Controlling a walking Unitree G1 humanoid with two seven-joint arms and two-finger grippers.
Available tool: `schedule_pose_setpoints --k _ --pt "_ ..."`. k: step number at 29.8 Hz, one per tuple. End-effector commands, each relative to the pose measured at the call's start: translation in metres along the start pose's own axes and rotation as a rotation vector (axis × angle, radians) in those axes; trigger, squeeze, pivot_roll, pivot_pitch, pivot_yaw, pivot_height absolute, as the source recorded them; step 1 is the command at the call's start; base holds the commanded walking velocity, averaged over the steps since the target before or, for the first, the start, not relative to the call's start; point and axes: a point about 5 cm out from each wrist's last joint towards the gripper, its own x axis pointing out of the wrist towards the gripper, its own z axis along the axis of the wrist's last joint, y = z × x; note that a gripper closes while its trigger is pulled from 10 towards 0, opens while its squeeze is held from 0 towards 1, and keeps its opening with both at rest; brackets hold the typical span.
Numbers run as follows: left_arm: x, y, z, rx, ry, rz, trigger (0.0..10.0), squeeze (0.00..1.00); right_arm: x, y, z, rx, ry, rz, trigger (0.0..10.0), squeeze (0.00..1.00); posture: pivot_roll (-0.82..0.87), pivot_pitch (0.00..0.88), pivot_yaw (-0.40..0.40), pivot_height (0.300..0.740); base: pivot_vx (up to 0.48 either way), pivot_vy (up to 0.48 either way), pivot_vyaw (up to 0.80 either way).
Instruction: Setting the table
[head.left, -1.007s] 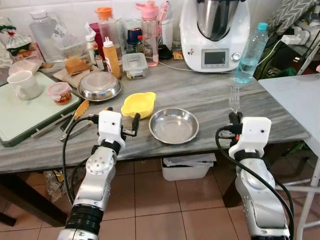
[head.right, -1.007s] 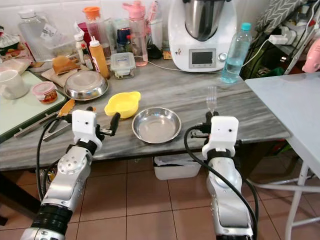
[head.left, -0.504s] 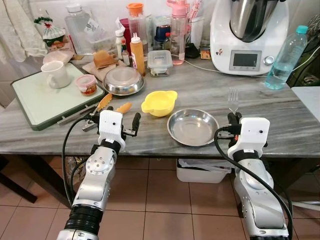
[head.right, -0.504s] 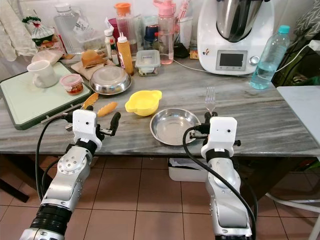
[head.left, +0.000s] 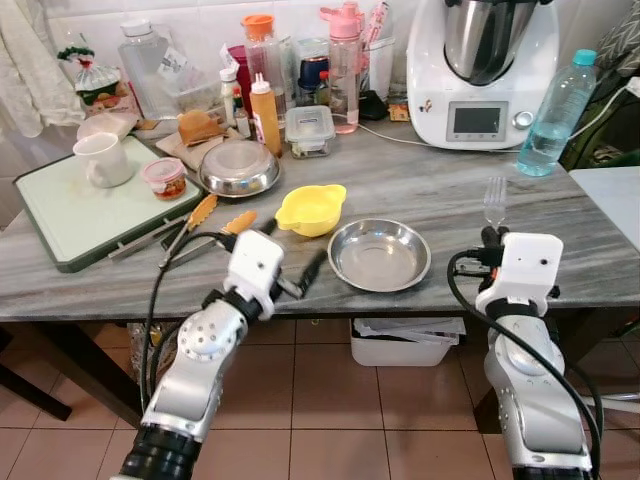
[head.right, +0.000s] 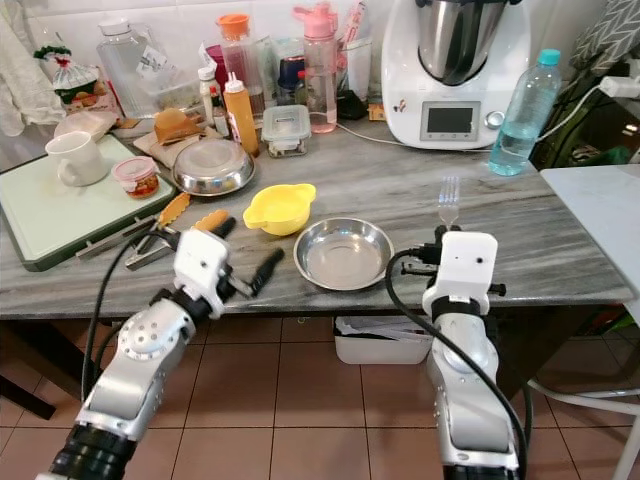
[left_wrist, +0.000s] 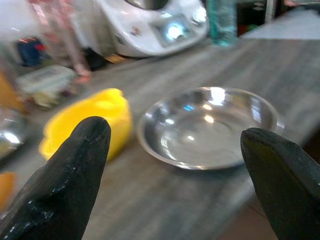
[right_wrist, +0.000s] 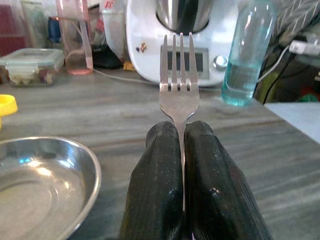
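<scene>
A shallow steel bowl (head.left: 380, 254) lies near the front edge of the grey marble table (head.left: 420, 185). A yellow bowl (head.left: 311, 209) sits just behind it to the left. My left gripper (head.left: 292, 252) is open at the table's edge, left of the steel bowl and angled toward it; in the left wrist view its fingers (left_wrist: 75, 175) frame both bowls. My right gripper (head.left: 490, 236) hovers right of the steel bowl, shut on the handle of a fork (right_wrist: 177, 75) that stands upright with tines up.
A white kitchen machine (head.left: 484, 60) and a water bottle (head.left: 549, 110) stand at the back right. Bottles, a lidded box and another steel plate (head.left: 240, 168) crowd the back. Tongs (head.left: 190, 225) and a tray (head.left: 60, 225) with a mug lie left. A white table (head.left: 610, 195) adjoins on the right.
The camera has shifted a little. My left gripper has swung right and tilted toward the steel bowl. The right gripper still holds the fork upright.
</scene>
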Motion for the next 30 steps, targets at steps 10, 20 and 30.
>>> schedule_pose_setpoints --k 10,20,30 --pt "-0.014 -0.011 0.004 0.021 0.044 -0.205 10.0 0.0 0.025 -0.013 -0.013 0.023 0.149 0.017 10.0 0.0 -0.06 0.056 0.06 0.74 0.0 0.0 0.0" --pt "-0.023 -0.009 0.008 0.022 0.07 -0.245 10.0 0.0 0.046 -0.02 -0.017 0.063 0.208 0.037 10.0 0.0 -0.03 0.095 0.071 0.74 0.0 0.0 0.0" --pt "-0.034 -0.009 0.012 0.029 0.098 -0.266 10.0 0.0 0.066 -0.007 -0.022 0.16 0.27 0.099 10.0 0.0 0.02 0.136 0.084 0.74 0.0 0.0 0.0"
